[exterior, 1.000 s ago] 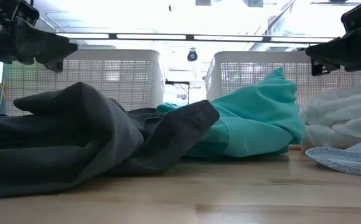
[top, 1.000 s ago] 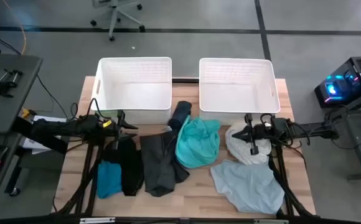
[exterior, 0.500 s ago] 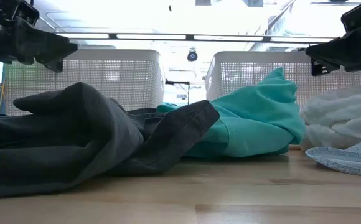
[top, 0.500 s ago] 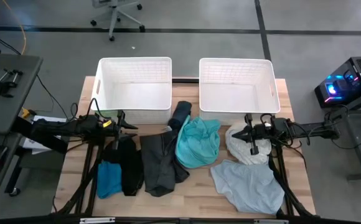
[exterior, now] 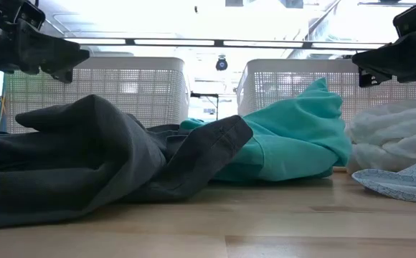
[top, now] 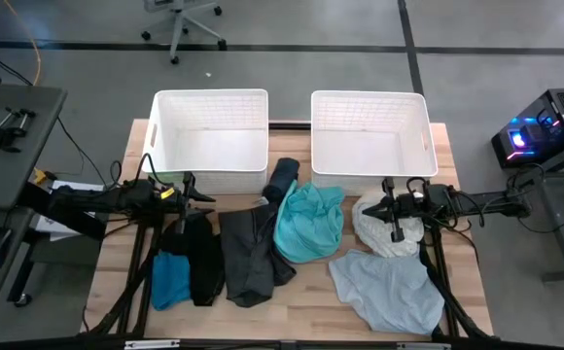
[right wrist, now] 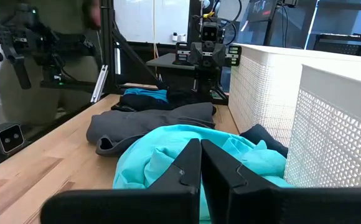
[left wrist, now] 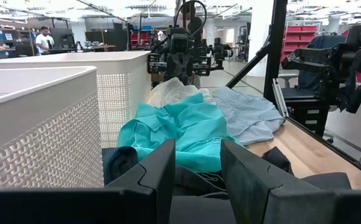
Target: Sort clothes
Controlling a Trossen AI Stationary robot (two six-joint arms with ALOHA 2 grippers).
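Several garments lie on the wooden table in front of two white baskets: turquoise blue [top: 170, 280], black [top: 202, 255], charcoal grey [top: 247, 255], navy [top: 282, 179], teal [top: 309, 222], white [top: 381, 229] and pale blue [top: 391, 290]. My left gripper [top: 202, 198] hovers over the black garment's far end, pointing toward the table's right, its fingers open [left wrist: 197, 163] and empty. My right gripper [top: 368, 207] hovers over the white garment, pointing toward the table's left, its fingers shut [right wrist: 200, 163] and empty. In the low view both grippers [exterior: 75, 57] [exterior: 362, 72] hang above the clothes.
The left basket [top: 211, 102] and the right basket [top: 368, 102] stand side by side along the far edge with nothing showing in them. Bare wood [top: 301, 301] shows along the near edge between the grey and pale blue garments. A desk [top: 10, 146] stands left of the table.
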